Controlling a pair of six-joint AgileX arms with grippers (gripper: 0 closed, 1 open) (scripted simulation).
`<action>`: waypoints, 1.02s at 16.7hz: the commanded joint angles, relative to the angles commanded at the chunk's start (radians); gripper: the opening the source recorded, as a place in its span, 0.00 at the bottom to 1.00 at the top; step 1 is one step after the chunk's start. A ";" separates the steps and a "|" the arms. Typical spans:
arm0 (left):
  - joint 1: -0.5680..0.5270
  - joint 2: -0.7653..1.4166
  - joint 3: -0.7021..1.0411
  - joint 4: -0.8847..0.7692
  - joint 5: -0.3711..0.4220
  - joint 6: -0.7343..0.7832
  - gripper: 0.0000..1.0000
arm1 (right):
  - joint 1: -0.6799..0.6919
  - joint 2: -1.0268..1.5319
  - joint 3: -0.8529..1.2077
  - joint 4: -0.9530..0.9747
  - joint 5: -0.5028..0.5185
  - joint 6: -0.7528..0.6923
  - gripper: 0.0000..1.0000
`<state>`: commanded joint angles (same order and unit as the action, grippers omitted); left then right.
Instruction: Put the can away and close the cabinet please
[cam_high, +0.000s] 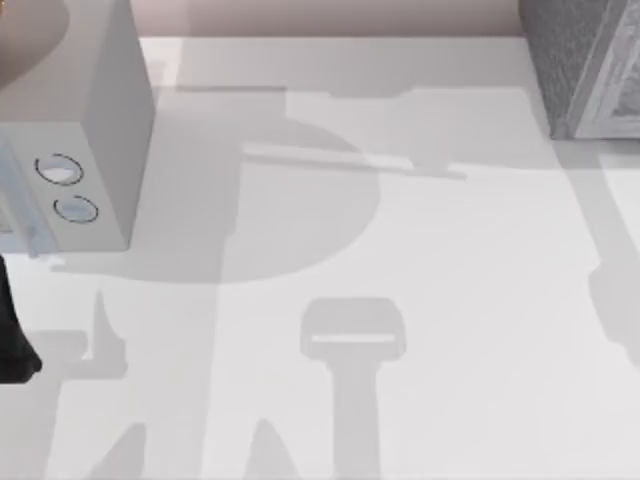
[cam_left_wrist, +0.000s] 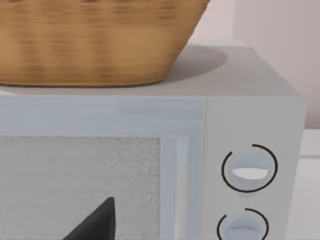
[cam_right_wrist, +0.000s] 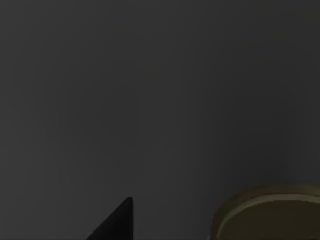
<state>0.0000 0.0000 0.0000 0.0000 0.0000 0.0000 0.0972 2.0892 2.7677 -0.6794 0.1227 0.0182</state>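
Top: cabinet (cam_high: 585, 65) at the table's (cam_high: 430, 280) far right corner; pale box (cam_high: 75, 130) with two dials at left, left arm (cam_high: 12, 330) beside it.
Left wrist: left gripper's fingertip (cam_left_wrist: 97, 222) faces the box front, basket (cam_left_wrist: 95, 40) on top; opening cannot be told.
Right wrist: dark; a gold-rimmed lid, probably the can (cam_right_wrist: 272, 212), close by the right gripper's fingertip (cam_right_wrist: 117, 222); grip unclear.

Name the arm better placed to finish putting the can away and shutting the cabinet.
Right, probably. Its wrist view is dark, with the can's gold lid close ahead. The cabinet stands at the table's far right. The left arm sits at the left edge, facing the pale box with two dials.
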 joint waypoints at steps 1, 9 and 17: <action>0.000 0.000 0.000 0.000 0.000 0.000 1.00 | 0.000 0.000 0.000 0.000 0.000 0.000 1.00; 0.000 0.000 0.000 0.000 0.000 0.000 1.00 | 0.002 -0.029 -0.030 0.017 -0.007 -0.003 1.00; 0.000 0.000 0.000 0.000 0.000 0.000 1.00 | -0.012 -0.526 -0.568 0.236 -0.083 -0.044 1.00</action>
<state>0.0000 0.0000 0.0000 0.0000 0.0000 0.0000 0.0853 1.5629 2.1999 -0.4435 0.0393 -0.0255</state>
